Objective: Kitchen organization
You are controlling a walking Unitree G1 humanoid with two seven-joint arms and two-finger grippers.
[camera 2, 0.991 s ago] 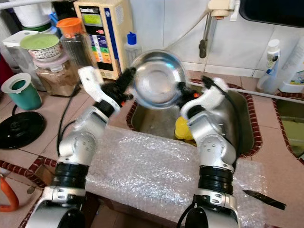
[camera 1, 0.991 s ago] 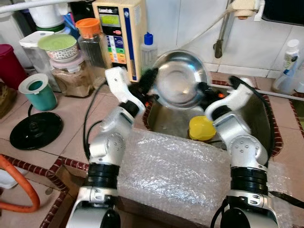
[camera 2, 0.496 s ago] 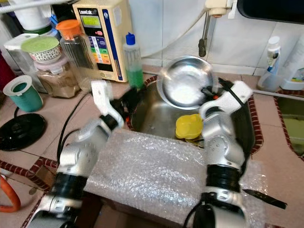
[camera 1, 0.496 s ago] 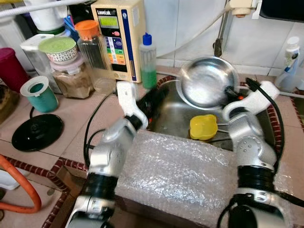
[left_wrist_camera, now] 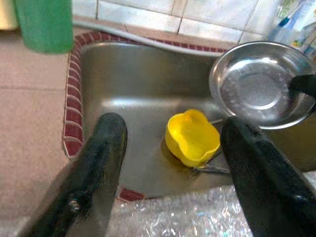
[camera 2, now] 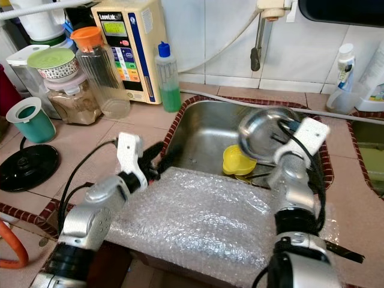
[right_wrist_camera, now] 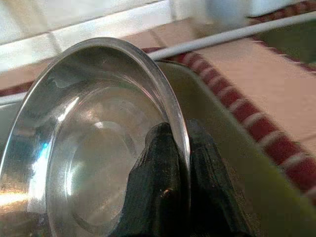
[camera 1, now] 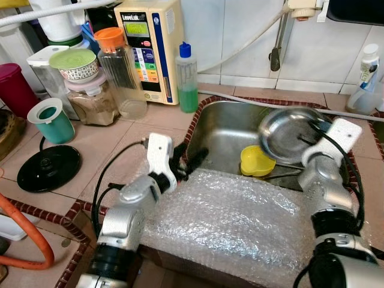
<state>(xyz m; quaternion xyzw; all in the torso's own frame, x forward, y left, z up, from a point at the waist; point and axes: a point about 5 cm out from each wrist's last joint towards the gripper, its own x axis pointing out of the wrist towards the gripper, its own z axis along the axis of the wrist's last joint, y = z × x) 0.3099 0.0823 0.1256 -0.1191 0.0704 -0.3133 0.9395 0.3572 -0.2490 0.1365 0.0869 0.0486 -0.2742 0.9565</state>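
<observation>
The right gripper (right_wrist_camera: pixel 178 163) is clamped on the rim of a steel bowl (camera 1: pixel 292 133), one finger inside the rim and one outside, and holds the bowl tilted over the right end of the sink (camera 1: pixel 223 129). The bowl looks empty. The left gripper (camera 1: pixel 191 163) has its two fingers spread well apart with nothing between them; it hangs over the sink's front left corner, just above the edge of a sheet of bubble wrap (camera 1: pixel 231 219) that covers the front edge of the counter (camera 1: pixel 138 129).

In the sink there is one yellow cup (camera 1: pixel 257 161), standing upright at the front, just beside and below the steel bowl. A thin metal piece shows against it, too small to name.

Along the back left of the counter stand one bottle of green liquid (camera 1: pixel 187 78) with a blue cap, one clear jug (camera 1: pixel 122 75) with an orange lid, one jar (camera 1: pixel 90 101) of brown powder with a green-topped bowl (camera 1: pixel 75 60) stacked on it, and one teal cup (camera 1: pixel 52 121). One black lid (camera 1: pixel 49 168) lies flat near the counter's left edge. A white spray bottle (camera 1: pixel 363 84) stands at the back right corner.
</observation>
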